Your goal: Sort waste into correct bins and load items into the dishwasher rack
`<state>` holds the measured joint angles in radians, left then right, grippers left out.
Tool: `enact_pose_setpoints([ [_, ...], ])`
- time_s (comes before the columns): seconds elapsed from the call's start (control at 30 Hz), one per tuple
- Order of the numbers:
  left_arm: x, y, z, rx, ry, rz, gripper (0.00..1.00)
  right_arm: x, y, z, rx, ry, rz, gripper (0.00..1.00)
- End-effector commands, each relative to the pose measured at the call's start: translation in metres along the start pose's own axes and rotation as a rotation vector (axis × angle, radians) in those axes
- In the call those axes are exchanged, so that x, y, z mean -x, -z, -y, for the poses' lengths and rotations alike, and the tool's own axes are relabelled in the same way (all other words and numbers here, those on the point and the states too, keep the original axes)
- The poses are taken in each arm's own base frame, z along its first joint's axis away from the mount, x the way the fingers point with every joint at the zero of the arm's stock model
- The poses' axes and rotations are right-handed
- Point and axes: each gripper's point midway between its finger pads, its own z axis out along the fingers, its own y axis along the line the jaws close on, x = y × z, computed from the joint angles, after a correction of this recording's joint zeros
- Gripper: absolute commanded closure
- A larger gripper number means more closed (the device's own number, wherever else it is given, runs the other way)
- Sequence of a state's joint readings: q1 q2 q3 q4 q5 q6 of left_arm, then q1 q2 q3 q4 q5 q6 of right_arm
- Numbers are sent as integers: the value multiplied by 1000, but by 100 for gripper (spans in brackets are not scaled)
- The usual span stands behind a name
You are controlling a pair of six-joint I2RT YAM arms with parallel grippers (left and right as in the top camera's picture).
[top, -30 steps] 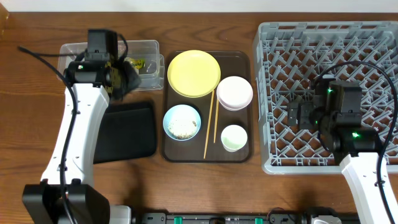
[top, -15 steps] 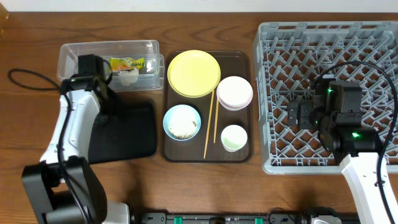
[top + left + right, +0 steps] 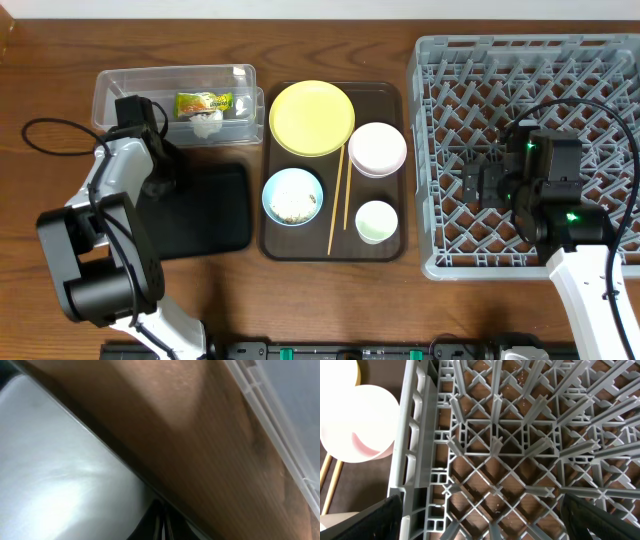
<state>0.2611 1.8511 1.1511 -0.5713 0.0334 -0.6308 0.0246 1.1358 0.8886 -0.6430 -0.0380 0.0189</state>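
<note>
Snack wrapper (image 3: 203, 101) and crumpled tissue (image 3: 207, 122) lie inside the clear tub (image 3: 120, 85), touching each other and well apart from either gripper. Left gripper (image 3: 162, 527) pinches the edge of the black tray (image 3: 215, 215), fingers drawn together, the view blurred. Right gripper (image 3: 480, 522) is spread wide above the rack (image 3: 440, 100), empty.
</note>
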Motion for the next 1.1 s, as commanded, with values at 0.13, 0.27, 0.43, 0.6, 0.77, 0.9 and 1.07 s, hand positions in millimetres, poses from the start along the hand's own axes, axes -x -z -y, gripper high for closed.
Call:
enact_pose_setpoints([
  [0.13,3,-2,42,-214,-130,-12,93,10,8,2,1,-18,32,1],
  [0.27,4,1,54,-277,-135,-14,94,10,8,2,0,-18,32,1],
  [0.43,1,2,55,-285,-136,-25,93,10,8,2,0,-18,32,1],
  [0.6,-5,12,64,-342,-141,-53,94,10,8,2,0,-18,33,1],
  [0.77,-2,38,68,-382,-155,-22,94,10,8,2,0,-18,33,1],
  [0.9,-5,69,65,-398,-203,11,93,10,8,2,0,-18,32,1],
  [1.07,-24,111,67,-432,-329,46,67,10,8,2,1,-18,34,1],
])
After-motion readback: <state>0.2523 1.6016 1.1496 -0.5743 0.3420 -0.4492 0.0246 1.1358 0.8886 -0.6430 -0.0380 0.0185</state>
